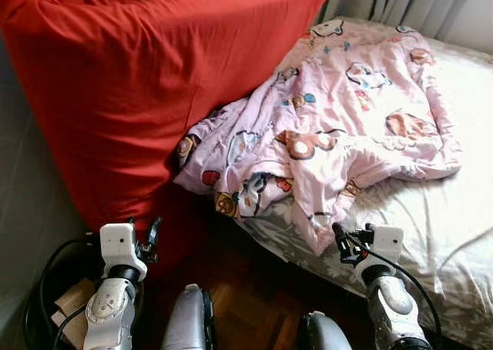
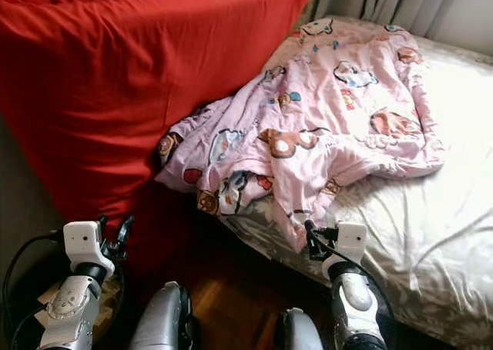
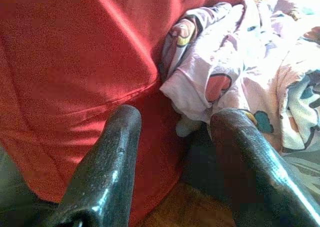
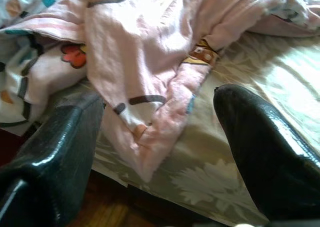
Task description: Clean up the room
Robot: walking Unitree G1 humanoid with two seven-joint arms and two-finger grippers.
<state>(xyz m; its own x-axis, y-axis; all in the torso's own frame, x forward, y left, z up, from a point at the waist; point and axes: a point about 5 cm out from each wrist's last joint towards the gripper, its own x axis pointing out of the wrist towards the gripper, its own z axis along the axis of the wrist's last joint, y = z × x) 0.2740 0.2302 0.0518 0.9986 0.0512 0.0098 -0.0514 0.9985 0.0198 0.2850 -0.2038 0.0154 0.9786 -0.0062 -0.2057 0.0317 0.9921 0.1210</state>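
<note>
A crumpled pink blanket (image 1: 339, 126) with cartoon prints lies on the bed (image 1: 454, 219), one corner hanging over the near edge. A big red cushion (image 1: 131, 80) leans against the bed's left side, touching the blanket. My left gripper (image 1: 152, 238) is low at the left, open, just in front of the cushion's base; its fingers (image 3: 107, 172) frame the cushion (image 3: 75, 62) and the blanket's edge (image 3: 235, 62). My right gripper (image 1: 343, 244) is open beside the hanging blanket corner (image 4: 145, 132), with nothing between its fingers (image 4: 55, 152).
The bed has a pale floral sheet (image 4: 210, 172). Dark wooden floor (image 1: 246, 296) lies between my arms. Black cables (image 1: 42, 288) and a small cardboard piece (image 1: 69, 300) sit at the lower left. Grey curtains (image 1: 408, 3) hang behind the bed.
</note>
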